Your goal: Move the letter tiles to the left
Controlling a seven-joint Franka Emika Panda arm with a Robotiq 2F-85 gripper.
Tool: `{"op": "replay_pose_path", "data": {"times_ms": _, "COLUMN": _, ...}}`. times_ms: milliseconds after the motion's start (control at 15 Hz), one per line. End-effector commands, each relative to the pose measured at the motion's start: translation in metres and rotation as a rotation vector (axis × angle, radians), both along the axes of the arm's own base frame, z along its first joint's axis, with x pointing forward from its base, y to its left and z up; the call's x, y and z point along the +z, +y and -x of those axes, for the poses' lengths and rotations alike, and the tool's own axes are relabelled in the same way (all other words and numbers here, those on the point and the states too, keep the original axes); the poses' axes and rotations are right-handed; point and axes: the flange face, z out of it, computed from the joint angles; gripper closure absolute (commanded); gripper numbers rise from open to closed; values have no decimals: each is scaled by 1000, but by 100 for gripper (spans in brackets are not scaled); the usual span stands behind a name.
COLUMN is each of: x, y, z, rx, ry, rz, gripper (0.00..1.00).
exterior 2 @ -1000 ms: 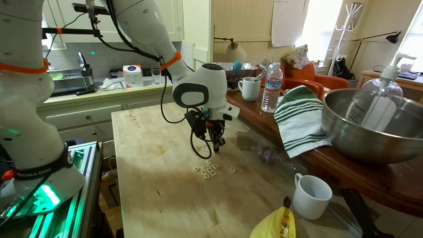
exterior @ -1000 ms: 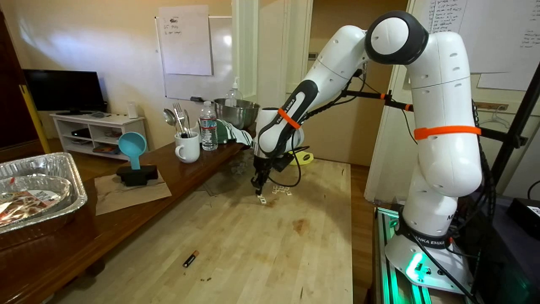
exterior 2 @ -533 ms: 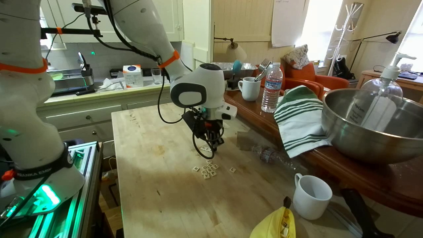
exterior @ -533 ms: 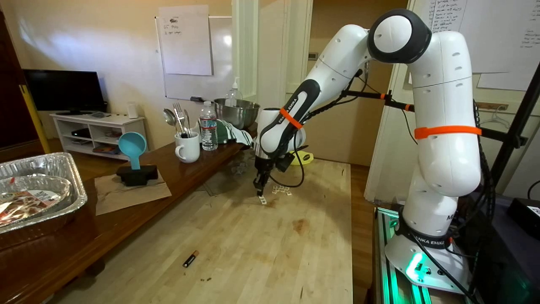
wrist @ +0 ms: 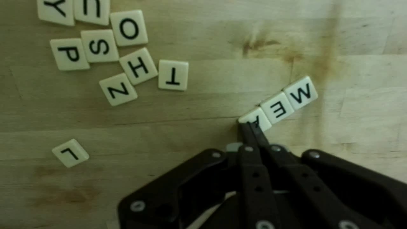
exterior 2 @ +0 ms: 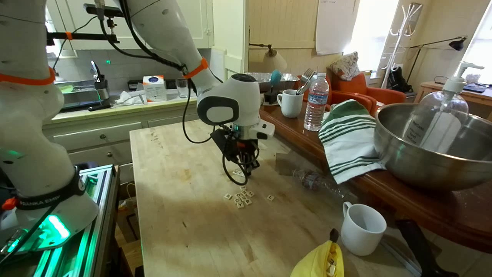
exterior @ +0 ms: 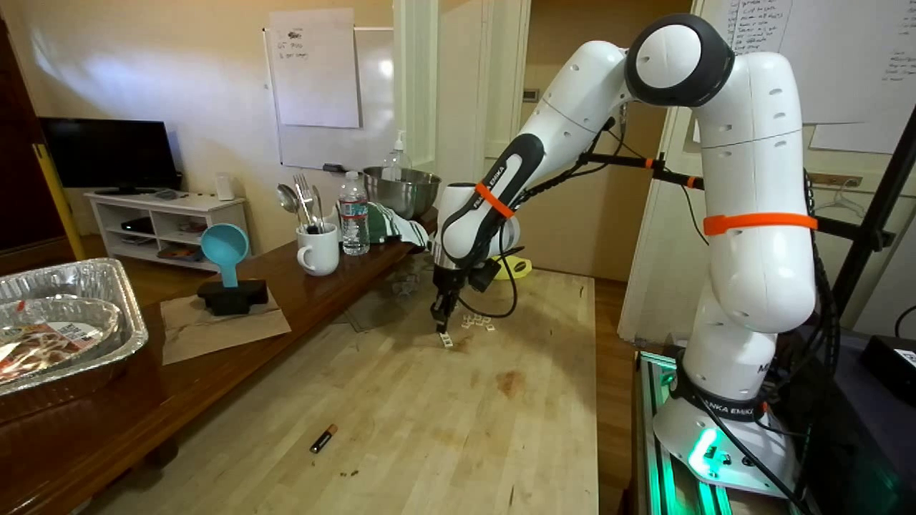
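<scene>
Three pale letter tiles stand in a slanting row in the wrist view: one that looks like a W, an E and an A. My gripper is shut with nothing between its fingers. Its tips cover the near edge of the A; whether they press on it or only against its side I cannot tell. More letter tiles lie in a loose cluster, with a T at its edge, and an L tile lies apart. The row and cluster also show in the exterior views.
A battery lies on the wooden table. A yellow pouch, a white mug and a clear plastic bottle lie or stand around the tiles. A raised dark counter runs along one side.
My shut gripper has shifted slightly, to the left in one of the exterior views, and the row of tiles at its tips has moved a little the same way. The cluster has not moved.
</scene>
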Motion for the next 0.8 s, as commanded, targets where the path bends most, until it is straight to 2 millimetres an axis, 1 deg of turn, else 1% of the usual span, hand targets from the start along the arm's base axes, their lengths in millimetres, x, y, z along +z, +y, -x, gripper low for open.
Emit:
{"op": "replay_pose_path", "data": {"times_ms": 0, "x": 6, "y": 1, "z": 8, "rx": -5, "ry": -21, "rz": -18, "gripper": 100}}
{"op": "replay_pose_path", "data": {"times_ms": 333, "x": 19, "y": 5, "z": 8, "rx": 2, "ry": -42, "rz": -17, "gripper": 100}}
{"op": "replay_pose_path", "data": {"times_ms": 467, "x": 25, "y": 1, "z": 6, "rx": -24, "ry": -55, "rz": -5, "gripper": 100}}
{"op": "replay_pose_path", "data": {"times_ms": 600, "x": 32, "y": -12, "z": 2, "rx": -100, "ry": -64, "rz": 12, "gripper": 100}}
{"op": "replay_pose_path", "data": {"times_ms": 733, "x": 37, "y": -30, "z": -1, "rx": -193, "ry": -79, "rz": 17, "gripper": 100}}
